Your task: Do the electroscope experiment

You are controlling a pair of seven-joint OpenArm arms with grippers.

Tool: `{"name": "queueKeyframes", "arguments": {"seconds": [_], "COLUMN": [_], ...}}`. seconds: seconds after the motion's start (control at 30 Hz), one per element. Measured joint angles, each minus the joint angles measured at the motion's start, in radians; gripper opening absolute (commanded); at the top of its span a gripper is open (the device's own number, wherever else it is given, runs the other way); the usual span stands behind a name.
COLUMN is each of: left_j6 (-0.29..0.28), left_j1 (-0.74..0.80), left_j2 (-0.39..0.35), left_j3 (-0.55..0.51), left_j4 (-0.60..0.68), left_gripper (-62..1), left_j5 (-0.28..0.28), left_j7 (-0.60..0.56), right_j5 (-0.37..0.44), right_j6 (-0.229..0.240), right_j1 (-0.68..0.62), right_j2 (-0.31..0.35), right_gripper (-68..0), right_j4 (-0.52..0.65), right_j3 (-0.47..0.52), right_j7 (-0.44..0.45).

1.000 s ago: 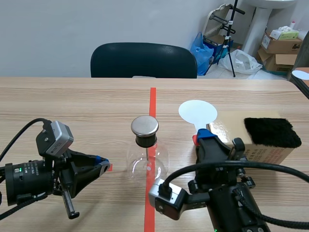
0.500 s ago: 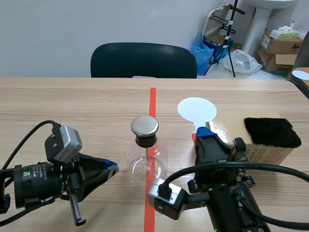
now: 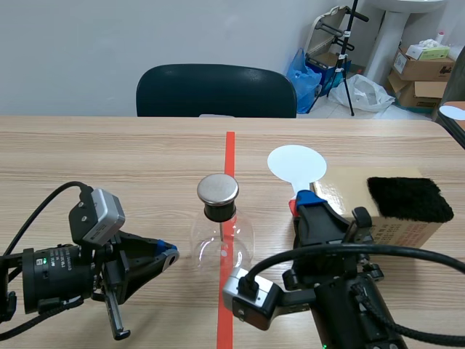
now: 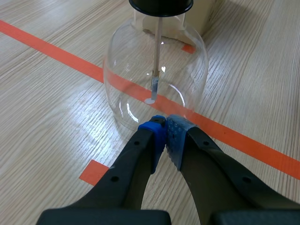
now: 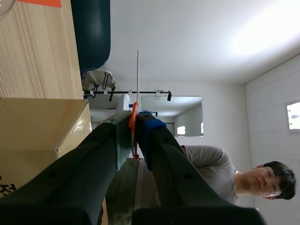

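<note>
Left gripper (image 4: 165,127) nearer flask (image 4: 140,75), jaws together, empty; right gripper (image 5: 135,121) jaws tight on paddle (image 3: 296,164), handle half-hidden, seemingly orange.

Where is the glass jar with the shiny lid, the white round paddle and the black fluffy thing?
glass jar (image 3: 221,243): scene view, on its round glass belly.
white round paddle (image 3: 296,163): scene view, on the middle of its disc.
black fluffy thing (image 3: 409,198): scene view, on the middle of its fur.
</note>
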Motion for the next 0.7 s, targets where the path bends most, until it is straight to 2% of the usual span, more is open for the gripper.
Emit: {"name": "queueKeyframes", "arguments": {"seconds": [0.7], "left_j6": [0.000], "left_j1": [0.000], "left_j2": [0.000], "left_j3": [0.000], "left_j4": [0.000], "left_gripper": [-58.2], "left_j5": [0.000], "left_j7": [0.008], "right_j5": [0.000], "right_j6": [0.000], "right_j1": [0.000], "right_j2": [0.000], "right_gripper": [-66.5], "right_j4": [0.000], "right_j3": [0.000], "right_j7": [-0.003]}}
